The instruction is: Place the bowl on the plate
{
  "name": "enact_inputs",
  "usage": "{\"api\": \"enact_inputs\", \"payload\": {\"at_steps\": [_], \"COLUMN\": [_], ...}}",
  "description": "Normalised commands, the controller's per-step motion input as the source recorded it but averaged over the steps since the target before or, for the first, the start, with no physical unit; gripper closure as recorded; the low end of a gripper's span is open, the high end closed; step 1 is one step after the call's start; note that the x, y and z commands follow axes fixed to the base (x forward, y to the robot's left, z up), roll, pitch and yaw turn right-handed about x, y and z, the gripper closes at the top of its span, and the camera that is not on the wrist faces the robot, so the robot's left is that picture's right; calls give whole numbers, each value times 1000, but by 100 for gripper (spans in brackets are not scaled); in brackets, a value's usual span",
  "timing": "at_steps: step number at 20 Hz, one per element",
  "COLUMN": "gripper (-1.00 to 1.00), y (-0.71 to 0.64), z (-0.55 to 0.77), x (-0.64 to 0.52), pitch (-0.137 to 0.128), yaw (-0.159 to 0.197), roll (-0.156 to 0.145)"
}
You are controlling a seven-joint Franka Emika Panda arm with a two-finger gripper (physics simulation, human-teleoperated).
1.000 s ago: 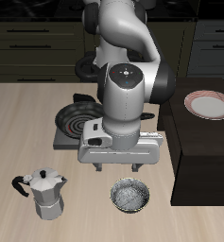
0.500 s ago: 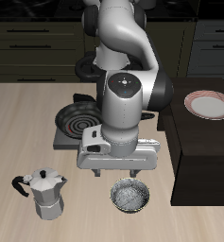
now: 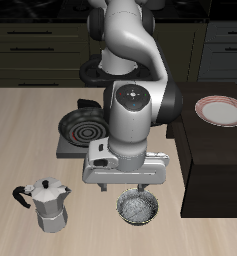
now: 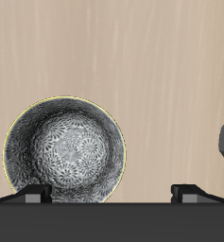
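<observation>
Bowl at the counter's front edge, gripper above it, nothing held.

The bowl [image 3: 137, 208] sits empty near the front edge; the gripper [image 3: 126, 190] hangs over it, fingers [image 4: 34, 193] spread apart, off-centre toward one rim. Closing there could tip or skid it. The plate [image 3: 220, 110] lies well apart on the raised dark block, with the moka pot [image 3: 48, 204] far from it at the counter's front left.

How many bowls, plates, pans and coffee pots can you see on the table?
Bowl: 1
Plate: 1
Frying pan: 1
Coffee pot: 1
Total: 4
</observation>
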Motion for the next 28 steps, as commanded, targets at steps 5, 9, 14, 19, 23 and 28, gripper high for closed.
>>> {"api": "enact_inputs", "payload": {"at_steps": [5,9,14,19,23,28], "gripper": [-100,-100,-100,-100,-100,-100], "y": [-5,-10,-10,-5,18,-60], "z": [-148,-89,-168,-101,-80,-152], "x": [-12,10,50,10,9,44], "pitch": [18,11,22,10,6,21], "yaw": [17,2,24,19,13,0], "roll": [3,-5,-2,0,-4,-6]}}
